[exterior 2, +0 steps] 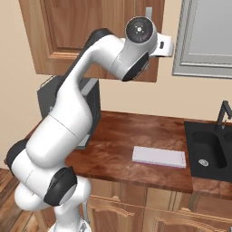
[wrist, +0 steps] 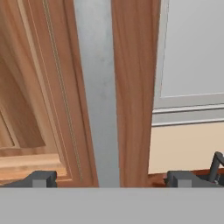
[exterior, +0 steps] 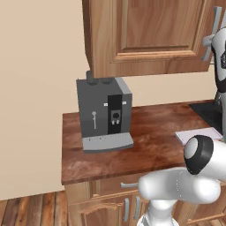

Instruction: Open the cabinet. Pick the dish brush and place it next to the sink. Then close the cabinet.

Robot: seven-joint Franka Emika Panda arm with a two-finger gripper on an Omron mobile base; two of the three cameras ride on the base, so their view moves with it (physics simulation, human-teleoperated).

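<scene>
Setting: rendered kitchen with plain beige wall, brown wood-plank floor at lower left, and a reddish-brown wooden countertop [exterior: 145, 145] over lower cupboards with short grey handles.

Wall cabinet: large reddish-brown wooden cabinet [exterior: 150, 35] with raised-panel door, hung above the counter; door shut. Its long grey metal bar handle [wrist: 101, 100] runs upright along the door's right edge.

Window: pale grey-framed panel [exterior 2: 206, 38] on the wall to the right of the cabinet.

Countertop items: dark grey boxy coffee machine [exterior: 105, 114] with a lighter grey drip tray, standing against the wall under the cabinet's left part; flat pale lilac rectangular pad [exterior 2: 159, 157] lying on the wood between the machine and the basin.

Sink: dark black basin [exterior 2: 209, 154] set in the countertop at the right end, thin black faucet [exterior 2: 223, 114] at its back edge.

Robot: white arm with dark joints reaching up to the cabinet's handle side. Two-finger gripper [wrist: 111, 178] with dark tips spread wide, one tip on either side of the bar handle in the hand view; the handle lies between them, nothing clamped. Contact with the handle cannot be made out.

Dish brush: not seen; cabinet closed.
</scene>
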